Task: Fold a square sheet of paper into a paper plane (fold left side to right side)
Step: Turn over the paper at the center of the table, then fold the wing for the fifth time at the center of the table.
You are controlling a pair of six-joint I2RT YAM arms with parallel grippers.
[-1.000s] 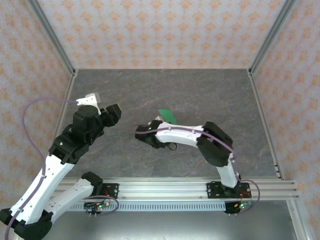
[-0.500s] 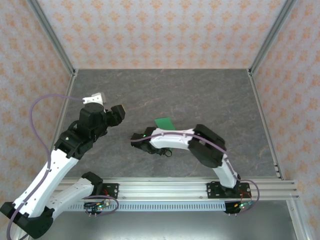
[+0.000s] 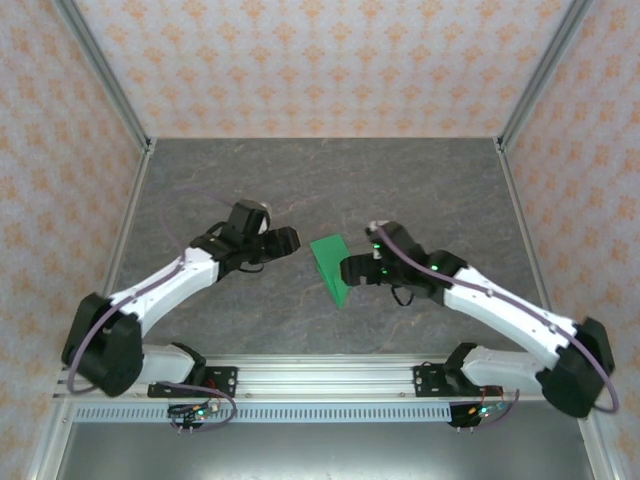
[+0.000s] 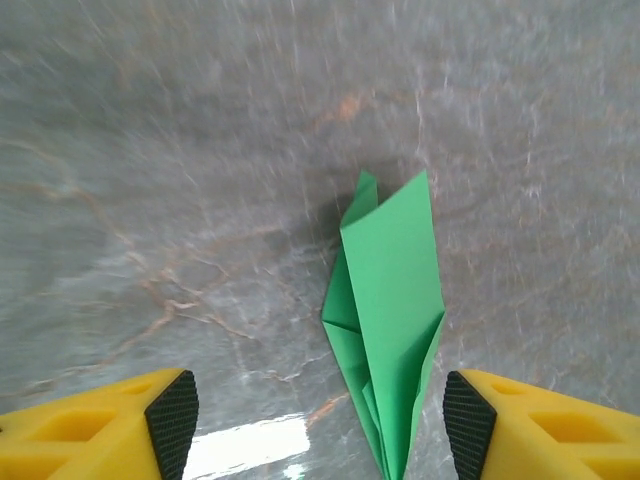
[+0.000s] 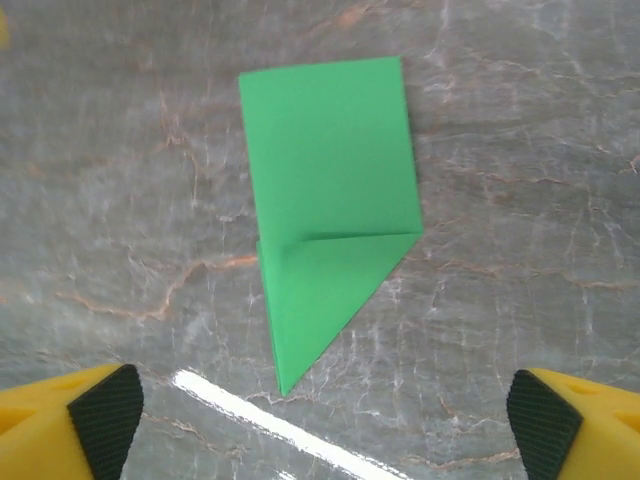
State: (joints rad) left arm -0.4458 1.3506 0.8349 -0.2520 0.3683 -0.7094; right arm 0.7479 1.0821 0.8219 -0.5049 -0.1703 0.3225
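The green paper (image 3: 330, 264) lies free on the grey table as a creased, pointed shape with its tip toward the near edge. In the left wrist view the paper (image 4: 392, 320) shows layered folds, its upper flap lifted slightly. Seen from the right wrist, the paper (image 5: 325, 220) is a rectangle running into a triangle point. My left gripper (image 3: 290, 242) hovers just left of the paper, open, with nothing between its pads (image 4: 172, 420). To the right of the paper my right gripper (image 3: 345, 268) is open too, black pads (image 5: 105, 418) wide apart.
The grey marbled table (image 3: 330, 180) has free room behind the paper. Patterned walls with metal posts (image 3: 105, 75) close in the left, back and right. An aluminium rail (image 3: 330, 380) carrying the arm bases runs along the near edge.
The right arm has swung off the paper to the right, letting it go, and its gripper now faces it from that side. The left arm has reached in beside the paper.
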